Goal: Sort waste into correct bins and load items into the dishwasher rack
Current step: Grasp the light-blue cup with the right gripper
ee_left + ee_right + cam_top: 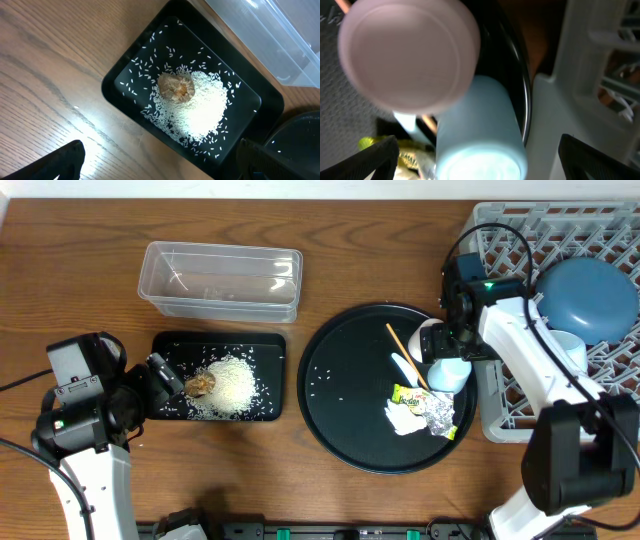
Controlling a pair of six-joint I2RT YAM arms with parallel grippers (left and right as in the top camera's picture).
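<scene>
Overhead, I judge I'm on the cup-loading step: my right claw (452, 350) hangs wide open and empty above the light-blue cup (449, 373) at the round black tray's (340, 420) right rim, so next I must straddle it, close, and lift it into the dishwasher rack (500, 240) right of that tray, while my left claw (165, 375) gapes empty well left of it above the small black rice tray.

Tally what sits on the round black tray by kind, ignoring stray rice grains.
Cups: 2 (white cup, light-blue cup)
Utensils: 2 (wooden stick, white spoon)
Waste pieces: 3 (yellow-green wrapper, silver foil, white tissue)
Total: 7
</scene>
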